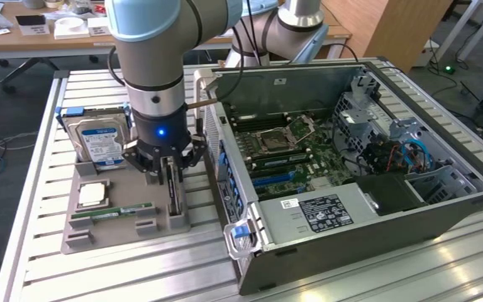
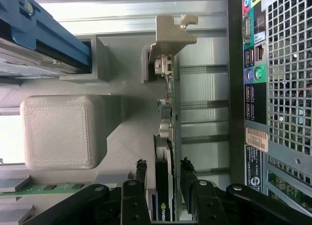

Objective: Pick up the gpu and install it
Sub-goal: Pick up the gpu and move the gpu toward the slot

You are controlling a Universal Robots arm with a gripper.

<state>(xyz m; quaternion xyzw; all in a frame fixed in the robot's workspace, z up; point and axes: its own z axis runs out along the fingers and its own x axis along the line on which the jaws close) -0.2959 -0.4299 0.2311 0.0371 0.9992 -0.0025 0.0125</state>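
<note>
1. On the grey holder tray [image 1: 128,189], at the exterior view's left of the open computer case [image 1: 351,245], the gpu [image 1: 173,200] stands on edge in a slot on the side nearest the case; upright, probably so its flat faces can be pinched from above.
2. Gripper [image 1: 172,170] hangs straight down over the card; in the wrist view the jaws straddle it, one finger by each face, with a gap showing on one side; open, not clamped.
3. The card's metal bracket [image 2: 170,35] sits at the slot's end post; this likely stops the card tipping.
4. The tray also holds a blue-labelled hard drive [image 1: 99,141] upright at the far end; a square processor [image 1: 92,194] lying flat; a green memory stick [image 1: 111,214] standing on edge at the near end.
5. The case lies on its side with the panel off and the motherboard [image 1: 283,151] facing up, so its slots are reachable from above; the blue slots look bare.
</note>
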